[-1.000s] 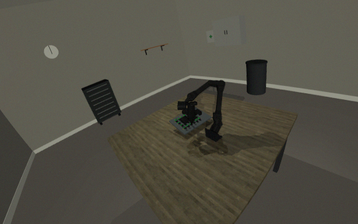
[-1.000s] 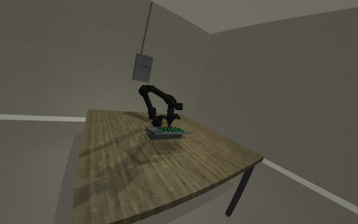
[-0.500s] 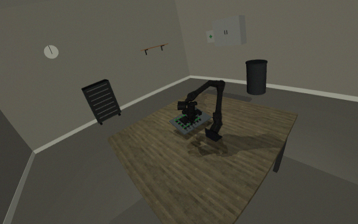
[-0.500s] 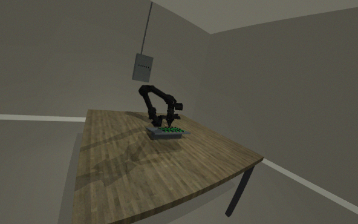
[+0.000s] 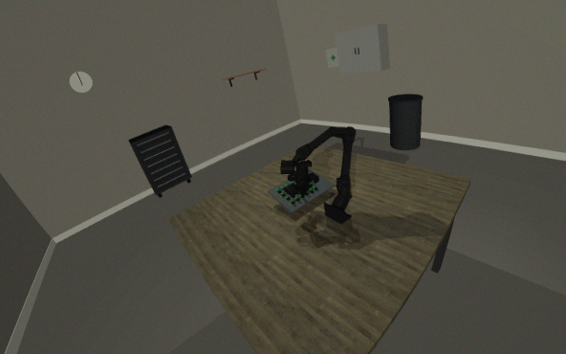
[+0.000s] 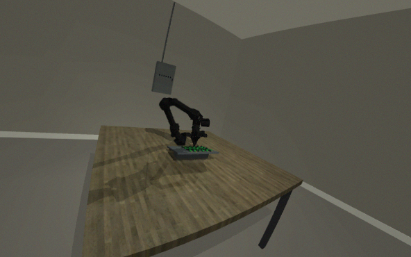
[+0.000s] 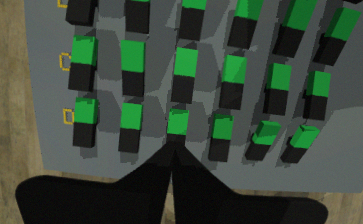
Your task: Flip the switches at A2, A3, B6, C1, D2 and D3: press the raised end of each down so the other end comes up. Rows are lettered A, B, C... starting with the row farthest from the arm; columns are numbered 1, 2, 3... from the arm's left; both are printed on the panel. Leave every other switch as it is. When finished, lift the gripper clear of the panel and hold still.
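Observation:
The grey switch panel (image 7: 38, 120) (image 5: 325, 184) (image 6: 177, 150) carries rows of green and black rocker switches. My gripper (image 7: 173, 147) (image 6: 194, 145) is shut and empty, pointing down at the near row. In the wrist view its tips are at the black near end of switch D3 (image 7: 177, 122), covering part of it; whether they touch it I cannot tell. D2 (image 7: 131, 116) is just left of the tips. C1 (image 7: 83, 50) is at the left of the second row and B6 (image 7: 343, 24) at the upper right. Row A is almost wholly out of the wrist view.
The panel sits on a wooden table (image 5: 256, 258) (image 6: 172, 201). Neighbouring switches D4 (image 7: 222, 127) and C3 (image 7: 186, 62) stand close to the fingertips. The yellow row letters at the panel's left are only partly legible. The arm hides part of the panel in the top view.

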Robot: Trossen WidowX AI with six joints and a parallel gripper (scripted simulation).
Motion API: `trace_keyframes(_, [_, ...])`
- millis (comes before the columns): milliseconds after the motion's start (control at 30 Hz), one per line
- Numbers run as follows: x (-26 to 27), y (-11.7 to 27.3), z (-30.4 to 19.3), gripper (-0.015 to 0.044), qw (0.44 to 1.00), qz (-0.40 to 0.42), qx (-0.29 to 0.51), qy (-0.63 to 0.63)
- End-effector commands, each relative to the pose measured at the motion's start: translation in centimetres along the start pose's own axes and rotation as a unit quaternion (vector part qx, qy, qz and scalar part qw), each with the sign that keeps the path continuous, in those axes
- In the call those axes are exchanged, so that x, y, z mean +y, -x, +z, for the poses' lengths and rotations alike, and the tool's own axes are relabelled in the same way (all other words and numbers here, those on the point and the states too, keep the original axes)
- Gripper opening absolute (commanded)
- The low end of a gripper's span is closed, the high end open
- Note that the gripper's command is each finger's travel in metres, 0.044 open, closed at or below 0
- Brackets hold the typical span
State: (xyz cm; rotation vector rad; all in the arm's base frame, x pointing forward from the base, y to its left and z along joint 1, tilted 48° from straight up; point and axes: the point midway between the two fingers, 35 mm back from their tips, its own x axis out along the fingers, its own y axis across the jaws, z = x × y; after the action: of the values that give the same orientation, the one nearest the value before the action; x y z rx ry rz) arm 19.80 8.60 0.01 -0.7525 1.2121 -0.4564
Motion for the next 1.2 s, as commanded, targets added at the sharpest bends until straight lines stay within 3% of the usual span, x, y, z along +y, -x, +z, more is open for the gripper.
trace_keyframes(0, [-0.1,-0.2,-0.1,0.0000,1.000,-0.003,0.000,0.005])
trace_keyframes(833, [-0.1,-0.5,-0.1,0.0000,1.000,-0.003,0.000,0.005])
trace_keyframes(1033, [0.1,5.2,0.2,0.0000,1.000,-0.001,0.012,0.005])
trace_keyframes(1167, [0.0,6.1,0.1,0.0000,1.000,-0.002,0.013,0.005])
